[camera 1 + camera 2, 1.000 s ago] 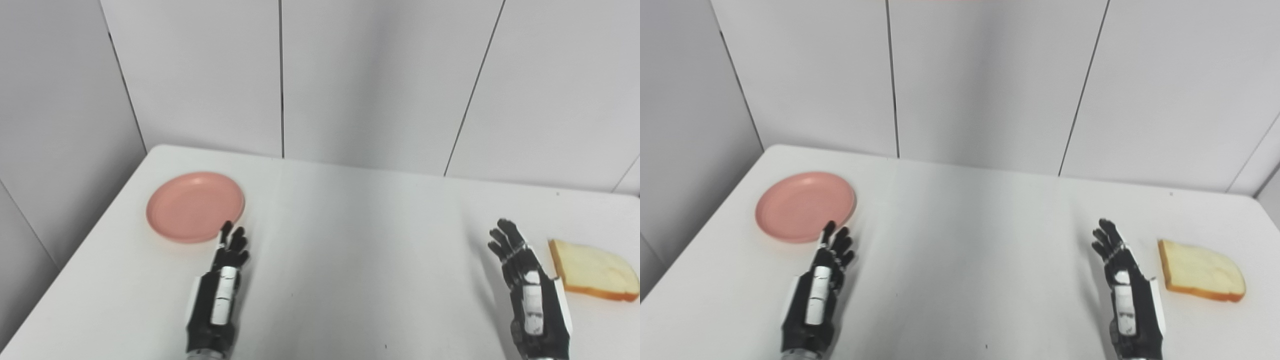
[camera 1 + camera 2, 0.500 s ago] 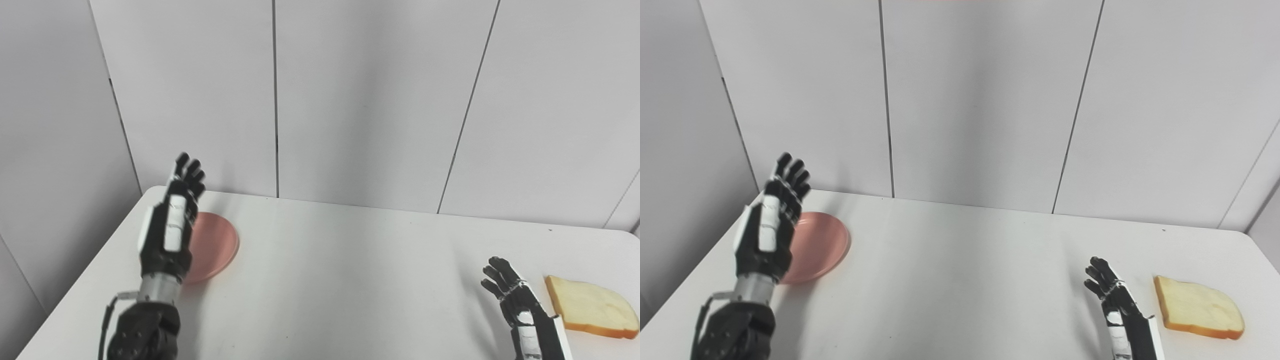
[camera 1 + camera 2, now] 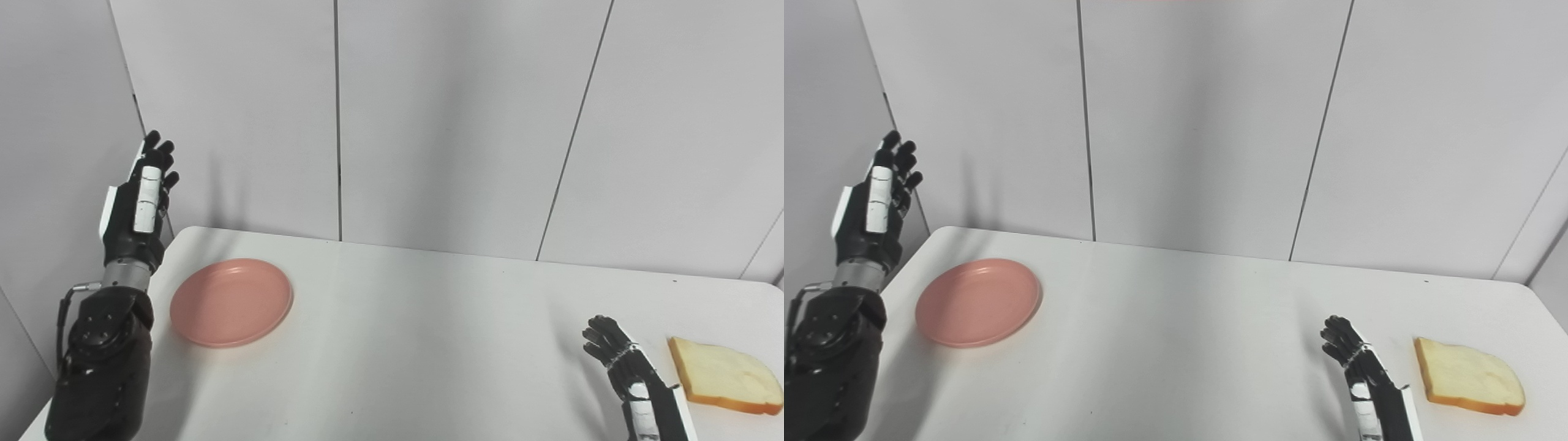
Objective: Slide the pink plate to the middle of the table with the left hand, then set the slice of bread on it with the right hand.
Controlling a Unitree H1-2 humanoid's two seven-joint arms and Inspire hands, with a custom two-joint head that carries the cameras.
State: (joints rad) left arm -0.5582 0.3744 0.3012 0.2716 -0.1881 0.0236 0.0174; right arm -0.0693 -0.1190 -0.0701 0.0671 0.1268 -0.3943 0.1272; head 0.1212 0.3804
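Observation:
The pink plate (image 3: 231, 302) lies flat near the table's left edge, uncovered. My left hand (image 3: 138, 199) is raised high above the table's left side, to the left of the plate and well clear of it, fingers extended and apart, holding nothing. The slice of bread (image 3: 724, 375) lies flat at the right side of the table. My right hand (image 3: 625, 373) rests low at the bottom right, just left of the bread without touching it, fingers spread and empty.
The white table (image 3: 429, 343) spans the view, its far edge against grey wall panels (image 3: 465, 122). The left table edge runs close by the plate; the left forearm (image 3: 101, 367) stands beside that edge.
My left hand has swung up and to the left, off the plate, which now shows whole. The right hand stays low by the bread. The camera tilted up after the first frames.

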